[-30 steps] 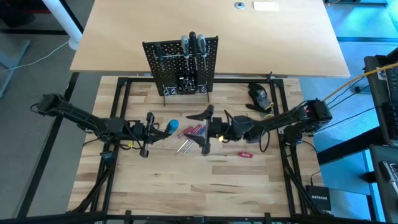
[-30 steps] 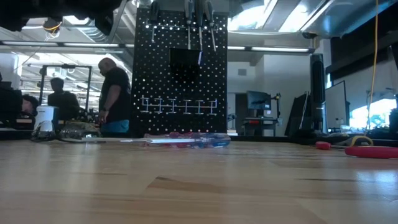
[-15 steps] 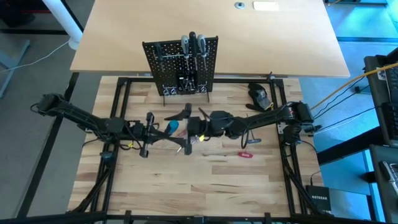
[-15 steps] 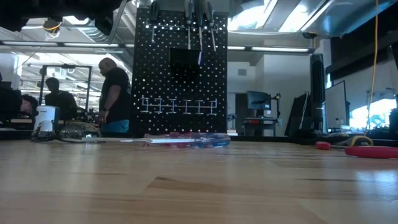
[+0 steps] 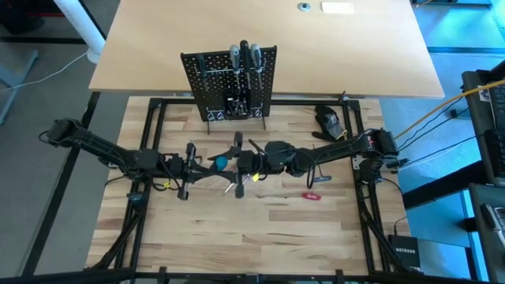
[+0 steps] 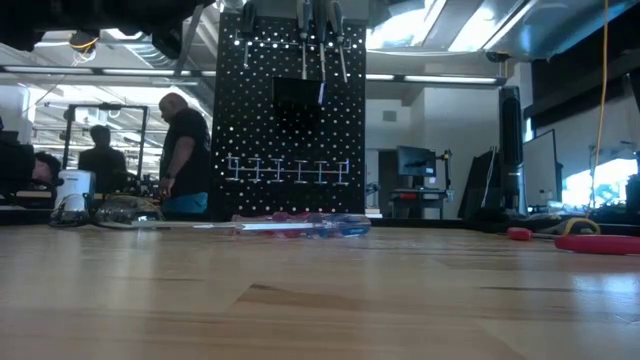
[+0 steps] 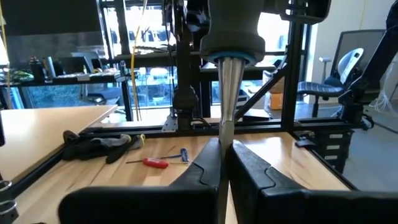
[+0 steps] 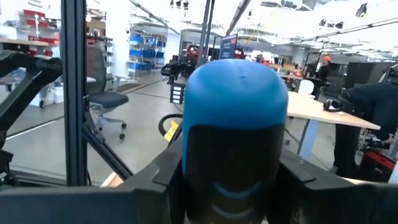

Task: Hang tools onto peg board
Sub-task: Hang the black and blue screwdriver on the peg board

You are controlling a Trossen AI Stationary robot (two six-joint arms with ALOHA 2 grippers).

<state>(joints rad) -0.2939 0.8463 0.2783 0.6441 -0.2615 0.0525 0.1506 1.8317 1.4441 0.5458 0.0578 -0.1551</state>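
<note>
High view: both tools meet mid-tabletop (image 5: pixel 260 237) before the peg board (image 5: pixel 230 84). Left wrist view: left tool (image 7: pixel 224 163) pinches the screwdriver's silver shaft. Right wrist view: right tool (image 8: pixel 233 165) closes around the blue-handled screwdriver (image 8: pixel 235 112).

One peg board (image 5: pixel 230 83), four hung tools (image 5: pixel 245 57), one blue-handled screwdriver (image 8: pixel 235 112).
</note>
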